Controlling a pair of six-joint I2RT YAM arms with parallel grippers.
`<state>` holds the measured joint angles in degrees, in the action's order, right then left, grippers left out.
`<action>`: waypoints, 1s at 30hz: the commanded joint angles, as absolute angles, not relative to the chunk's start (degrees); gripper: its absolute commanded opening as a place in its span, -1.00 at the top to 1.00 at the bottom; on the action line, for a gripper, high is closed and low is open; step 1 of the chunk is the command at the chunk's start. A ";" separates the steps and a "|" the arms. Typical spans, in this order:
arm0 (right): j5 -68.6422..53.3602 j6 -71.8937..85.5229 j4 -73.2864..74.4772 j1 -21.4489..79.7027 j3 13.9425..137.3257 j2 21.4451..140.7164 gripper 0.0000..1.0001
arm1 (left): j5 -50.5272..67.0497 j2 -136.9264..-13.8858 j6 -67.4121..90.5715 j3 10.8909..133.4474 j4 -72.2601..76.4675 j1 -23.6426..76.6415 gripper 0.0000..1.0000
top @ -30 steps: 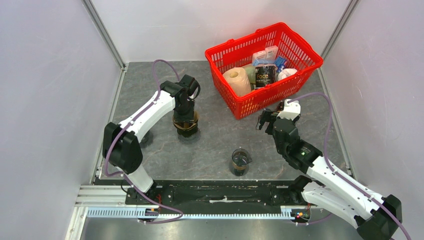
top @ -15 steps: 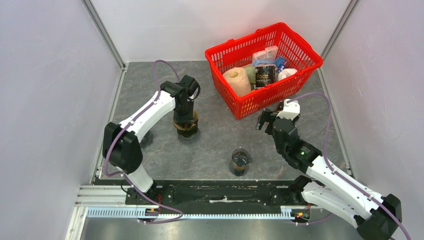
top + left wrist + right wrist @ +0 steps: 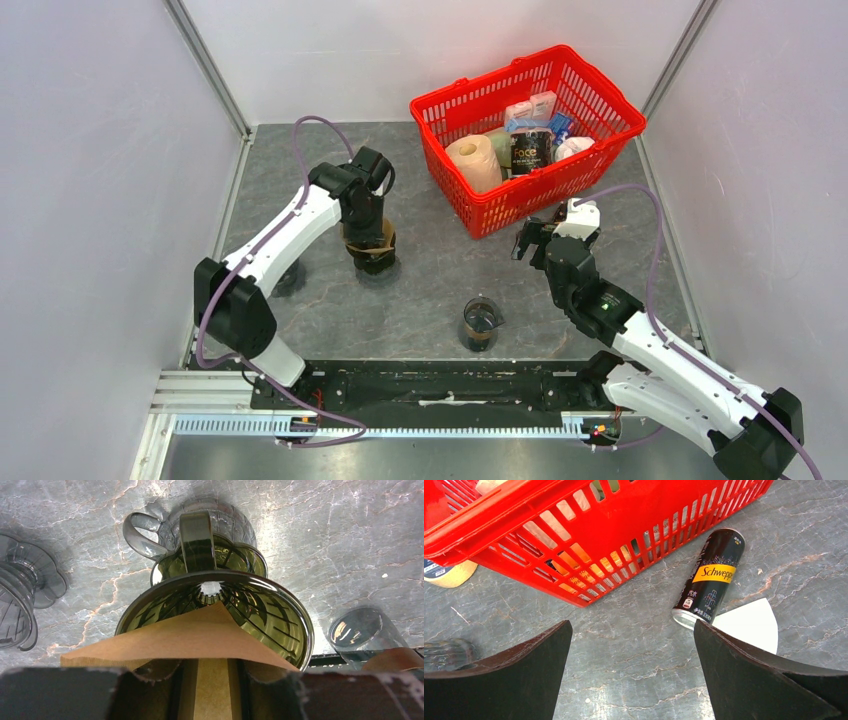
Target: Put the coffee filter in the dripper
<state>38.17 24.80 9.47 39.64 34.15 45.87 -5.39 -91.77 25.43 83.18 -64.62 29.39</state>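
- Left wrist view: the left gripper is inside the brown coffee filter, jaws parted in its wide end.
- The filter's point hangs over the dark dripper, aimed at the centre hole. Touching the ribbed wall or not, I cannot tell.
- That dripper sits on top of a glass server.
- Over on the other side, the right gripper hangs wide open, holding nothing, above a Schweppes can lying just beside the red basket.
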 commanded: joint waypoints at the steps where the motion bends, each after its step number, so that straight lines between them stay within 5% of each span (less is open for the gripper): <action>1: 38.35 24.49 7.04 39.75 34.29 45.79 -0.98 | -4.41 -89.52 23.99 83.76 -63.85 29.62 0.37; 30: 38.54 24.23 7.04 39.73 34.45 46.32 -0.99 | -8.77 -88.24 24.87 83.21 -63.19 31.67 0.41</action>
<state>38.17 24.77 9.47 39.64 34.15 46.22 -6.52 -90.98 25.45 83.18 -64.58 30.39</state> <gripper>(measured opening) 0.993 0.277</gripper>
